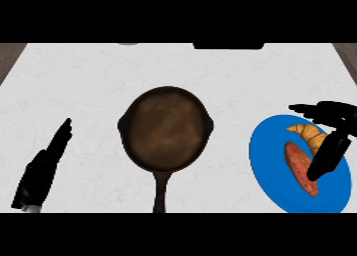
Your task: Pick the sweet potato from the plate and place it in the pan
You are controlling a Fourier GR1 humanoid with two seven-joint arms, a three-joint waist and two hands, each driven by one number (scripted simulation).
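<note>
Sweet potato: lies on the blue plate, reddish and long, just beside a croissant.
Right robot hand: over the plate at the view's right, one finger reaching down to the sweet potato's near end, other fingers spread above the croissant; whether it pinches anything I cannot tell.
Left robot hand: at the lower left, fingers straight and pressed together, holding nothing.
Pan: dark, mid-surface, handle toward the lower edge.

Reddish sweet potato on blue plate (pan apart)
</note>
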